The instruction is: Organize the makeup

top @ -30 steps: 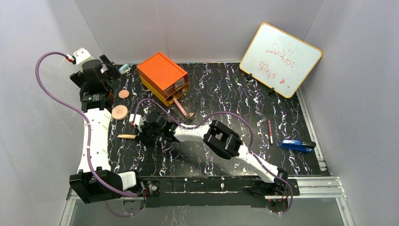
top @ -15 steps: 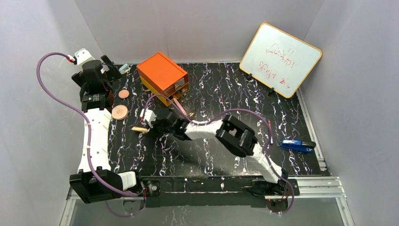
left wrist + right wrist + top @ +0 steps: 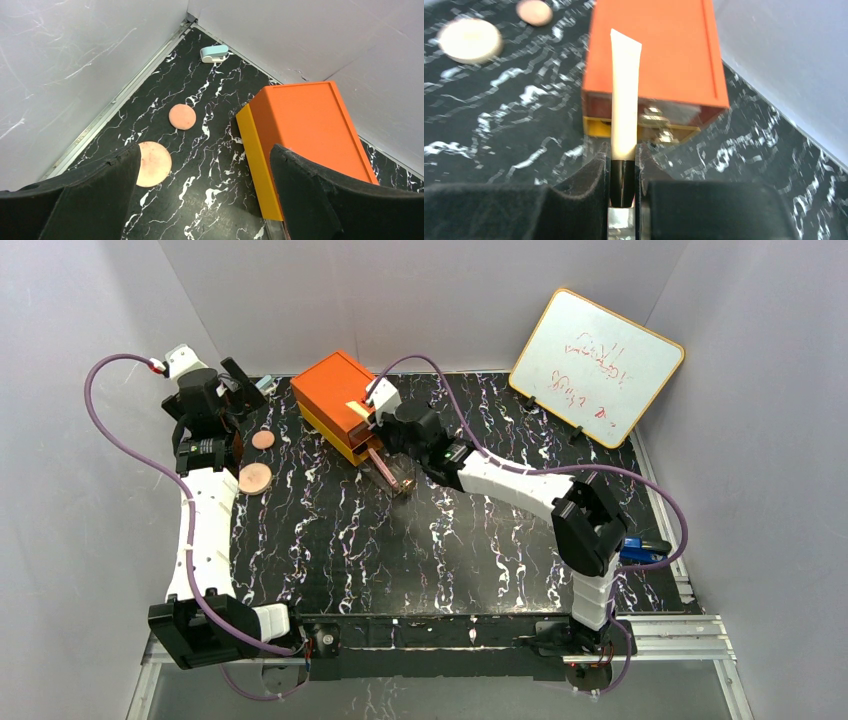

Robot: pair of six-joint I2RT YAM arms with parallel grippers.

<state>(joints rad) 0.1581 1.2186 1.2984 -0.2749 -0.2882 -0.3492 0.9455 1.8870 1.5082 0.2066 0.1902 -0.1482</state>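
Right gripper (image 3: pixel 623 167) is clamping the tube (image 3: pixel 625 95) by its dark cap, over the orange box (image 3: pixel 659 50). Left gripper (image 3: pixel 205 175) is hanging slack-jawed above two discs (image 3: pixel 182 116). Risk: held at one end only, the tube may pivot or slip and miss the box.

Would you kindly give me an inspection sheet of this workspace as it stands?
Surface: black marbled table; no spills seen.
Job's things: cream tube held over the orange box; small pink disc and larger pale disc lying left of the box; pink stick at the box's front.
Clutter: blue stapler, partly hidden by the right arm; small pale-blue item in the far left corner.
Grippers: left gripper open, holding nothing; right gripper shut on the tube.
Cables: purple cable looping off each arm; no snag seen.
Surroundings: grey walls; whiteboard with red scribbles at far right.
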